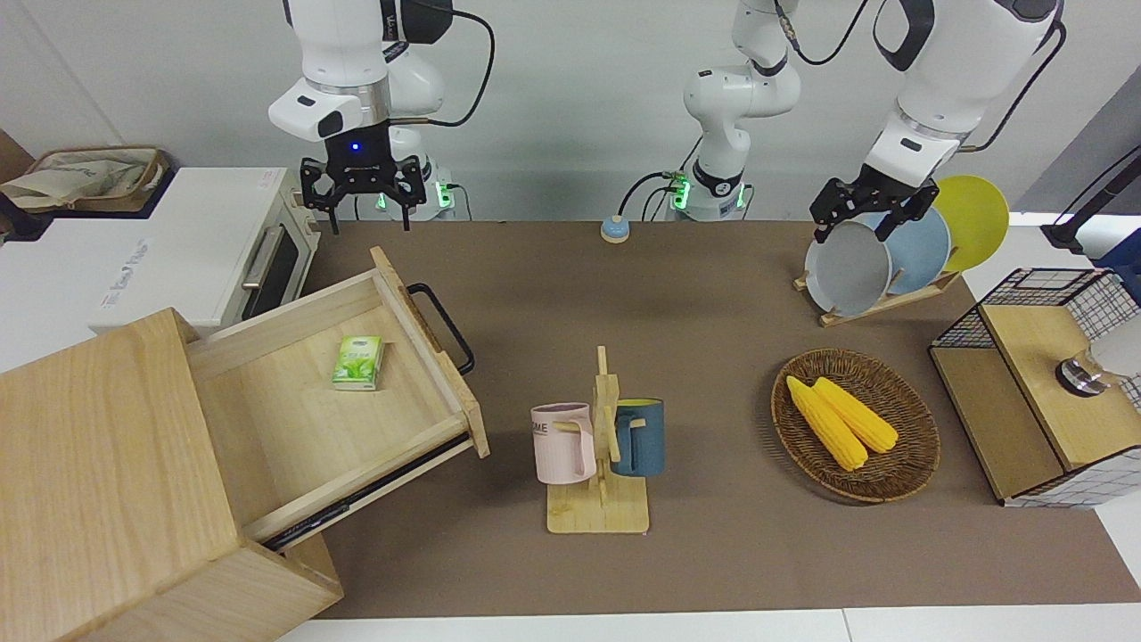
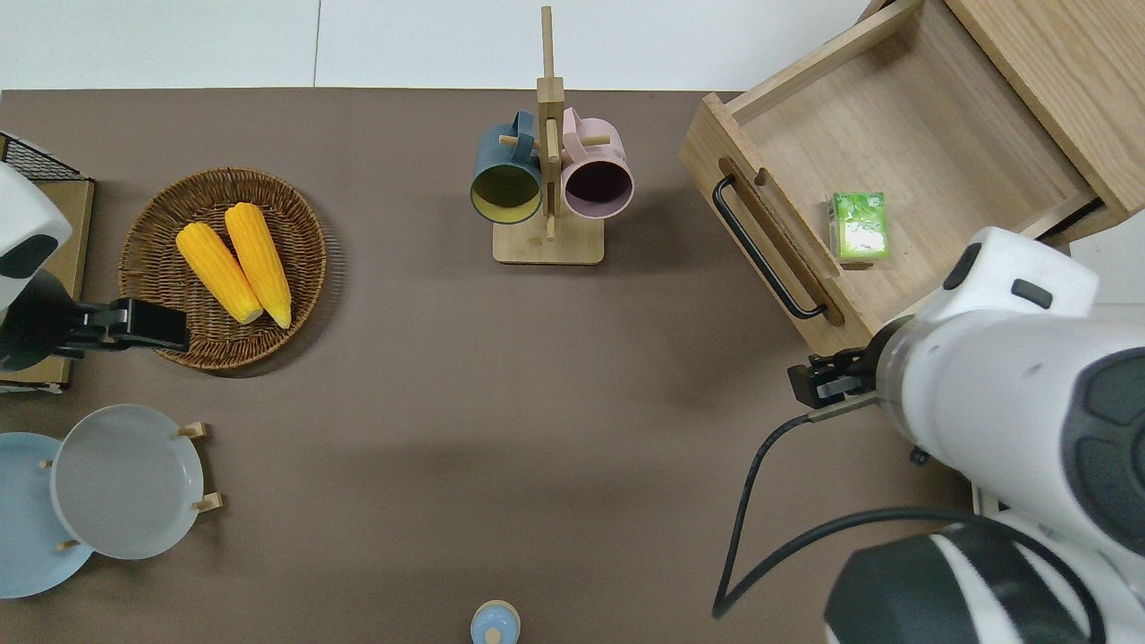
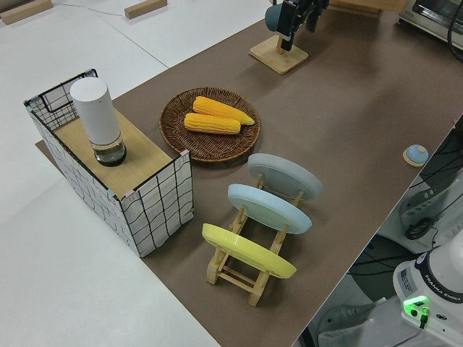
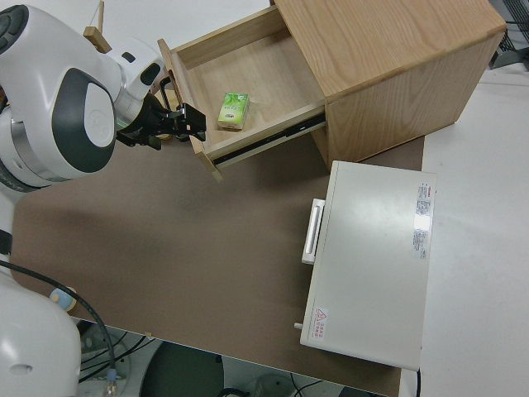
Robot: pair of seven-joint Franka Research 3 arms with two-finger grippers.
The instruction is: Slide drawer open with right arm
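While the left arm is parked, the right arm (image 1: 343, 62) hangs near the robots with its wrist pointing straight down. Its right gripper (image 1: 361, 192) hovers over the brown counter (image 2: 402, 358), just off the corner of the drawer front nearest the robots, jaws spread wide and holding nothing. Farther out, the drawer (image 1: 357, 374) stands pulled well out of the pale wooden cabinet (image 1: 98, 464) at the right arm's end, its black bar handle (image 2: 765, 255) free. A small green carton (image 2: 859, 226) lies on the drawer floor.

Open drawer (image 1: 374, 392) juts out beside the mug rack (image 1: 599, 446).
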